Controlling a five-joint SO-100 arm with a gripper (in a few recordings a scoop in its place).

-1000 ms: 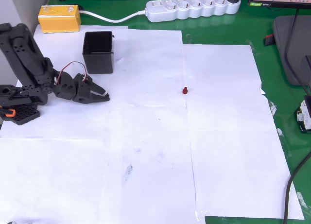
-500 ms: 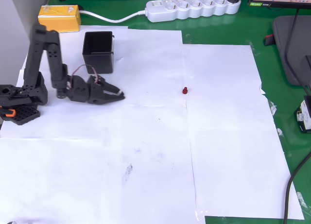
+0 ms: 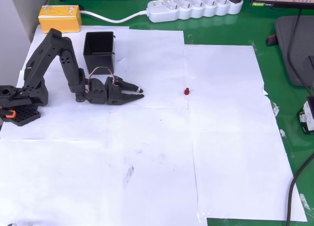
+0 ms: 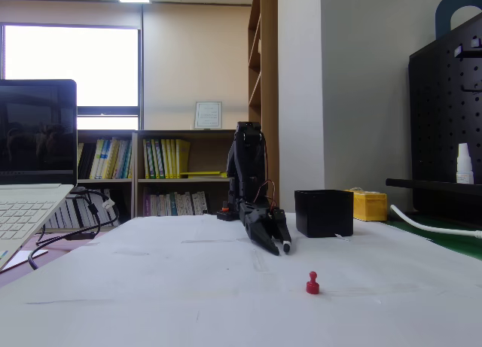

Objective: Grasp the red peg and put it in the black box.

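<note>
Several white paper sheets covering green table, gripper lying low with fingers slightly apart, red peg sitting apart, black box standing behind.

White paper sheets cover a green table. The black box and gripper look like matt plastic
</note>
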